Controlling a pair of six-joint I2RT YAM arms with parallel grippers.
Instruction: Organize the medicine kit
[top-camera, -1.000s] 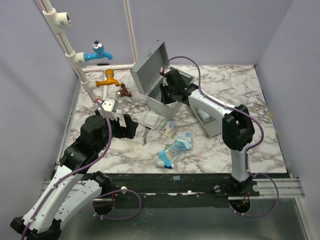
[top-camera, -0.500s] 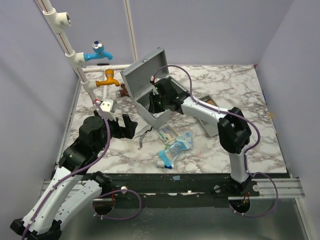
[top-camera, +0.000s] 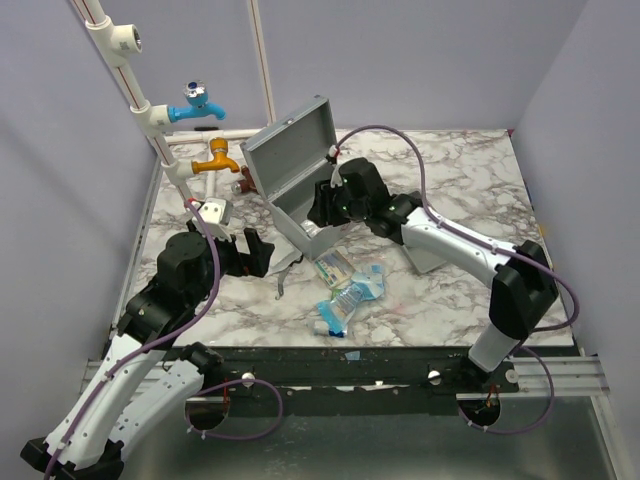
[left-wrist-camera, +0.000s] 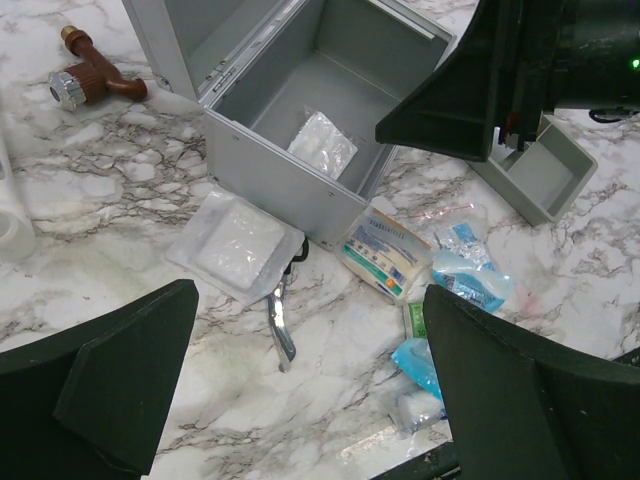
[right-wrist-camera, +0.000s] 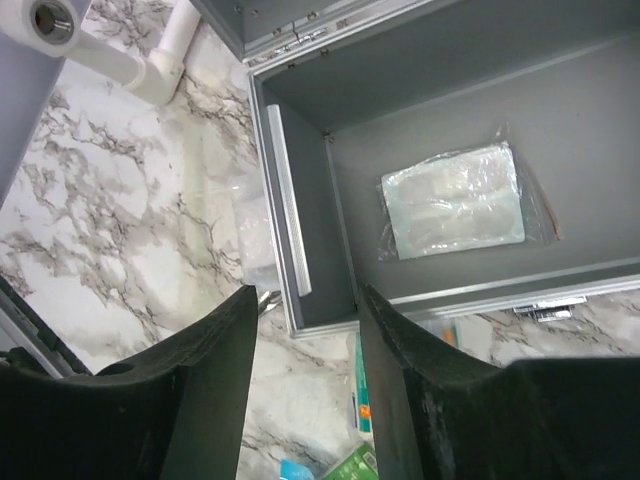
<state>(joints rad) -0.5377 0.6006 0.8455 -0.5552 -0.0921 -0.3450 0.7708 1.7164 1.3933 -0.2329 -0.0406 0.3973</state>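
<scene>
The medicine kit (top-camera: 300, 215) is a grey metal box standing open with its lid (top-camera: 292, 150) tilted up at the back. Inside lies one clear gauze packet (right-wrist-camera: 452, 198), also visible as the gauze packet (left-wrist-camera: 322, 145) in the left wrist view. My right gripper (top-camera: 322, 208) hovers over the kit's near end wall (right-wrist-camera: 300, 250). Its jaws are apart, with the wall below the gap and nothing held. The kit's grey tray (left-wrist-camera: 540, 175) sits on the table to the right of the box. My left gripper (top-camera: 262, 252) is wide open, left of the kit and above bare marble (left-wrist-camera: 330, 400).
In front of the kit lie a white packet (left-wrist-camera: 235, 245), scissors (left-wrist-camera: 280, 315), a bandage box (left-wrist-camera: 388, 250) and blue packets (top-camera: 350, 298). A brown tap handle (top-camera: 247, 182), an orange tap (top-camera: 218, 158), a blue tap (top-camera: 197, 105) and white pipe (top-camera: 130, 80) stand at the back left.
The kit slid and turned to the left with the right gripper on its wall. The right jaws have since widened and come off the box. The left arm has not moved.
</scene>
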